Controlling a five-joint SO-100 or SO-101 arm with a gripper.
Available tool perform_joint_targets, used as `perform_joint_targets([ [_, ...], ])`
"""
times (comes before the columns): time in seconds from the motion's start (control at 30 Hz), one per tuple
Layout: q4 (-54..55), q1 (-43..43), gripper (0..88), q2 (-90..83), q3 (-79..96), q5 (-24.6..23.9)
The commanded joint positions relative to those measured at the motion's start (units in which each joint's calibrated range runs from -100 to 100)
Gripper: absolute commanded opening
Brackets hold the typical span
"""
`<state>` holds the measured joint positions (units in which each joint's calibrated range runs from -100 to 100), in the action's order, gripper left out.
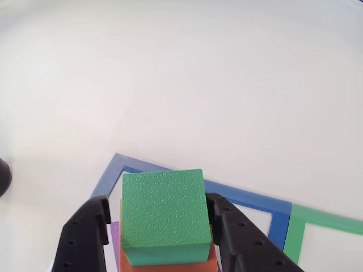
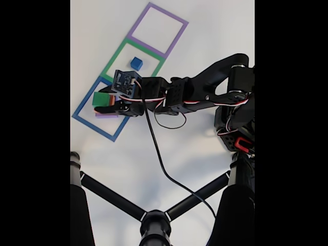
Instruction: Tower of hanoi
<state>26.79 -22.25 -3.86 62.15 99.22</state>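
Observation:
The tower of hanoi stack stands in the blue tape square (image 2: 94, 127): green block (image 1: 163, 215) on top, orange block (image 1: 170, 264) under it, and a sliver of purple block (image 1: 114, 237) at the bottom. My gripper (image 1: 159, 198) straddles the green block, one black finger (image 1: 85, 238) on each side. A narrow gap shows on the left, so it is open. The fixed view shows the same stack (image 2: 100, 98) at the gripper (image 2: 110, 103). The small blue block (image 2: 136, 63) sits alone inside the green tape square (image 2: 114, 59).
A purple tape square (image 2: 169, 14) lies beyond the green one. The arm base (image 2: 237, 118) stands at the right, with a black cable (image 2: 163, 164) trailing toward black tripod legs (image 2: 154, 225) at the bottom. A dark round object (image 1: 3, 175) sits at the left edge.

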Motion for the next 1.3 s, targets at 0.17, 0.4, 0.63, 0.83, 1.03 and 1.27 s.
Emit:
perform_joint_targets([
  [0.17, 0.93, 1.32, 24.8, -3.59, -0.68, 0.78],
  [0.4, -22.62, 2.54, 22.2, -14.41, -10.86, 0.78],
  [0.63, -65.44, 4.91, 14.5, -24.34, -33.3, 0.78],
  [0.83, -93.52, 6.81, 0.1, -27.07, -53.02, 0.78],
  [1.03, -116.75, 10.02, 0.0, -26.51, -74.01, 0.78],
  [1.27, -126.47, 16.27, 0.0, -28.03, -84.28, -3.45],
])
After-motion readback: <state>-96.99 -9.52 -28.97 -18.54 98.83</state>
